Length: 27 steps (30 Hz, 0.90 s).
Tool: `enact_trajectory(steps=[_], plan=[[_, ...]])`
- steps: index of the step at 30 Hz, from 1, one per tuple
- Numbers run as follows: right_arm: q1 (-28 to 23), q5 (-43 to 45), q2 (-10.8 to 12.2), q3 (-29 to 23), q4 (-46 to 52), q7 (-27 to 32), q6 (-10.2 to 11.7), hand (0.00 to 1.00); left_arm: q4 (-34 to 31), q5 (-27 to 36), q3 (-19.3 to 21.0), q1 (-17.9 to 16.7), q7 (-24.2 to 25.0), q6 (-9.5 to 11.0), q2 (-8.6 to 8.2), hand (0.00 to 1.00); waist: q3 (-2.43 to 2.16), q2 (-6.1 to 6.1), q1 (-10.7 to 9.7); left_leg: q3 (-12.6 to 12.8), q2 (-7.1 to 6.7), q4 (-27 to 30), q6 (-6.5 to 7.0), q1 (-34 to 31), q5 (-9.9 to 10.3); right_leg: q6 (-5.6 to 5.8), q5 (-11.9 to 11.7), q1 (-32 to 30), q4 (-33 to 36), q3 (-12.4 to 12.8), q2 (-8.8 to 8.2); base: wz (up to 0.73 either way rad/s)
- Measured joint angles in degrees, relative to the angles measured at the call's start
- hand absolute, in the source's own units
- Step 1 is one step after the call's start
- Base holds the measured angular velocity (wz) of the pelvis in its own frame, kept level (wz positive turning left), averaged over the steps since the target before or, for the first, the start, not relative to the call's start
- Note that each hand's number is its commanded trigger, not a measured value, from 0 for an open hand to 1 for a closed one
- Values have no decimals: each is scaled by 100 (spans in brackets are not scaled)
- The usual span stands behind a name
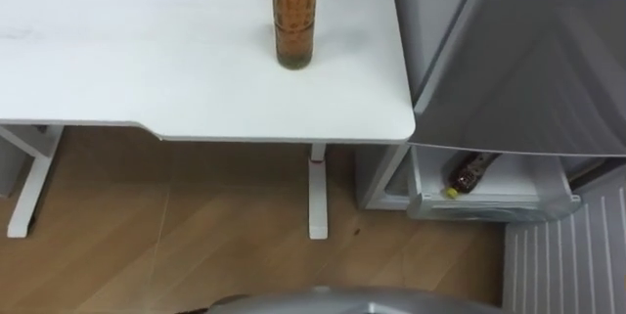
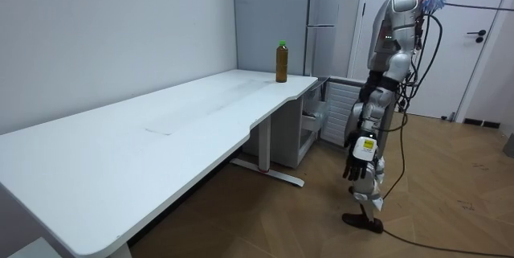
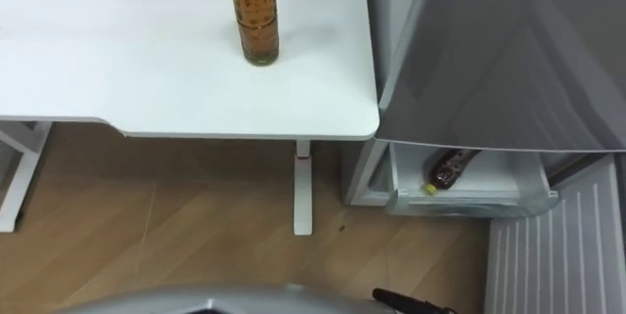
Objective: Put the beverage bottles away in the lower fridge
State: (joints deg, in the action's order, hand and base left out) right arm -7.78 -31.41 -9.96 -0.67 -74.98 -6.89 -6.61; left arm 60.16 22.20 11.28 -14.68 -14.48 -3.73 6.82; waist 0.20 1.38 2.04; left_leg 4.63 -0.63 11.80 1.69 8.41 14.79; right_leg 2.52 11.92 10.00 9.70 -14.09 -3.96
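An amber drink bottle [image 1: 294,16] with a green cap stands upright near the right end of the white table [image 1: 117,60]; it also shows in the room view as the bottle [image 2: 282,62]. A second brown bottle [image 1: 469,172] with a yellow cap lies on its side in the pulled-out lower fridge drawer [image 1: 489,204]. I stand on the floor facing the table edge, with the fridge [image 1: 528,50] ahead on my right. My left hand [image 2: 357,161] hangs at my side with relaxed fingers, holding nothing.
The white table leg [image 1: 316,192] stands beside the fridge base. A ribbed white door panel [image 1: 567,260] stands open at the lower right. Wood floor [image 1: 176,246] lies in front of me. A closed white room door [image 2: 482,41] is behind me.
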Motion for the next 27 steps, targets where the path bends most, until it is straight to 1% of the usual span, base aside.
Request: enact_trajectory(steps=[2, 3, 5, 6, 8, 9, 10, 11, 12, 13, 15, 16, 17, 18, 20, 21, 22, 23, 24, 25, 26, 27], plan=[[-16, 67, 0, -63, 28, 48, 31, 0, -226, 144, 336, -43, -260, -9, -43, 0, -9, -27, 5, 8, -2, 0, 0, 37, -1, 0, 0, 10, -1, 35, 2, -4], [-14, 105, -1, -77, 38, 67, 32, 0, -299, 251, 402, -47, -342, -9, -46, 0, -11, -33, 4, 10, -3, 0, 0, 42, -1, 0, 0, 12, 0, 42, 1, 0], [1, 390, 3, -153, 78, 113, 82, 0, -611, 771, 636, -20, -727, 13, -46, 0, -5, -64, -4, 5, -6, 2, 1, 47, -1, 0, 0, 20, -1, 49, -2, 0], [6, 471, 5, -173, 78, 126, 103, 0, -681, 848, 678, -7, -816, 24, -46, 0, -6, -70, -1, 4, -7, 2, 1, 47, -2, 0, 0, 20, -1, 56, -2, 0], [33, 708, 8, -181, 139, 213, 165, 0, -939, 973, 752, 48, -1166, 85, -45, 0, -4, -100, 4, 9, -8, -5, 2, 64, -2, 0, 1, 33, 0, 108, -3, 0], [33, 748, 8, -176, 163, 230, 173, 0, -1083, 970, 796, 44, -1259, 86, -55, 0, -3, -95, 6, 11, -9, -5, 1, 67, -2, 1, 2, 34, 0, 127, -2, 0], [27, 830, 15, -177, 197, 253, 182, 0, -1495, 960, 873, 19, -1464, 96, -79, 0, 1, -82, 11, 10, -7, -5, 0, 78, -3, 2, 2, 31, -1, 150, 3, 0], [39, 930, 9, -179, 196, 258, 204, 0, -1810, 946, 876, 14, -1664, 194, -76, 0, 3, -77, 16, 10, -7, -5, -3, 90, -5, 2, 2, 31, -1, 171, 5, 0], [43, 939, 4, -179, 195, 259, 218, 0, -1918, 937, 875, 29, -1731, 266, -69, 0, 5, -74, 17, 12, -7, -6, -4, 92, -6, 2, 2, 31, -1, 174, 4, -3], [41, 962, 4, -179, 199, 260, 240, 0, -2113, 929, 875, 78, -1877, 383, -57, 0, 0, -97, 8, 16, -7, -7, -4, 77, -7, 2, 2, 30, 6, 176, 2, -3], [43, 970, 8, -176, 235, 277, 300, 0, -2556, 908, 830, 79, -2159, 477, -58, 0, 0, -96, 9, 23, -6, -10, -4, 57, -7, 2, 2, 4, 11, 147, 1, -2], [27, 970, 9, -172, 274, 308, 310, 0, -2827, 814, 797, 65, -2333, 546, -65, 0, -5, -102, 17, 24, -6, -6, -4, 35, -6, 3, 2, -11, 11, 140, 1, 0], [11, 971, 12, -169, 304, 316, 306, 0, -3192, 676, 776, 53, -2504, 566, -83, 0, -5, -91, 14, 18, -6, -7, -4, 29, -6, 3, 2, -13, 5, 135, 2, 0], [-8, 972, 16, -168, 330, 317, 306, 0, -3382, 612, 762, 56, -2585, 570, -87, 0, -5, -89, 14, 12, -6, -7, -4, 29, -6, 3, 2, -11, 3, 137, 4, 0], [-7, 1180, 18, -173, 385, 321, 348, 0, -4056, 196, 755, 58, -2725, 638, -84, 0, -8, -96, 91, 11, -5, -15, -4, 36, -6, 2, 1, -6, -8, 137, 10, 0], [-7, 1255, 20, -182, 386, 320, 375, 0, -4210, 116, 757, 59, -2752, 682, -85, 0, -10, -99, 103, 10, -4, -19, -4, 41, -6, 2, 1, -1, -12, 133, 10, 0], [-15, 1388, 23, -184, 382, 320, 456, 0, -4465, -62, 764, 63, -2771, 804, -84, 0, -13, -110, 122, 5, -5, -22, -4, 73, -6, 2, 1, 12, -18, 136, 11, 0], [-32, 1405, 25, -176, 383, 317, 518, 0, -4713, -207, 757, 64, -2783, 875, -81, 0, -11, -119, 119, -4, -7, -23, -4, 95, -6, 2, 1, 35, -27, 135, 10, 4], [-43, 1407, 29, -168, 382, 313, 553, 0, -4854, -258, 757, 64, -2789, 886, -82, 0, -10, -118, 125, -10, -9, -26, -4, 103, -6, 2, 1, 49, -34, 138, 10, 5], [-59, 1408, 49, -170, 375, 311, 609, 0, -5131, -381, 761, 65, -2791, 900, -78, 0, -10, -111, 133, -15, -10, -33, -4, 109, -7, 2, 1, 71, -62, 130, 10, 0], [-58, 1414, 60, -170, 357, 309, 638, 0, -5371, -600, 760, 66, -2785, 926, -66, 0, -10, -96, 144, -14, -14, -40, -4, 110, -6, 3, 2, 92, -113, 124, 8, 0], [-76, 1415, 60, -177, 338, 310, 657, 0, -5454, -694, 761, 66, -2778, 948, -52, 0, -9, -99, 136, -13, -15, -41, -4, 110, -6, 3, 1, 92, -112, 127, 9, 0]])
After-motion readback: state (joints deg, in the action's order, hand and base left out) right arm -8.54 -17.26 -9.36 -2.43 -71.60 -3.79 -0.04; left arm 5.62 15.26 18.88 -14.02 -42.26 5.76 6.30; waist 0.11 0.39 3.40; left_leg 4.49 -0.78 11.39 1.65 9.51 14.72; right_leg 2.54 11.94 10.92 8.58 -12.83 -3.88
